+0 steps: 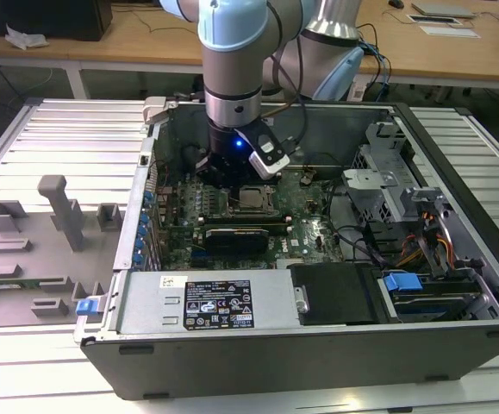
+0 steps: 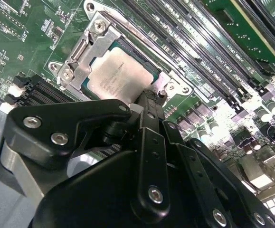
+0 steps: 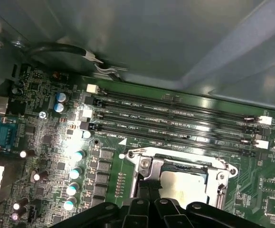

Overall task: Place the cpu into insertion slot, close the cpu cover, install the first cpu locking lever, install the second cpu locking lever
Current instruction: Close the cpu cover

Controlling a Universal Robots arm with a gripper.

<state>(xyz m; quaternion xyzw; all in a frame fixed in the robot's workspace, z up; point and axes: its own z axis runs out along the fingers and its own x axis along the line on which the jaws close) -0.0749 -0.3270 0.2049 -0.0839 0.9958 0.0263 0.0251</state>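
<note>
The cpu [image 2: 118, 76] lies flat in the insertion slot [image 3: 175, 164] on the green board, its silvery top showing. The cpu cover [image 2: 87, 47] rests down around it as a metal frame, also visible in the first wrist view [image 3: 144, 167]. My gripper [image 2: 149, 100] hangs low over one corner of the socket, black fingers shut together with nothing visibly between them, the tip right at the frame's edge beside a screw. In the exterior view the gripper [image 1: 229, 185] stands inside the open computer case, just to the left of the cpu [image 1: 251, 199].
Long black memory slots [image 3: 175, 114] run alongside the socket, with the case wall [image 3: 175, 38] rising behind them. A black card [image 1: 236, 235], the power supply box [image 1: 206, 302] and a drive cage [image 1: 378, 185] crowd the case. Grey fixtures [image 1: 59, 207] stand outside, at the exterior view's left.
</note>
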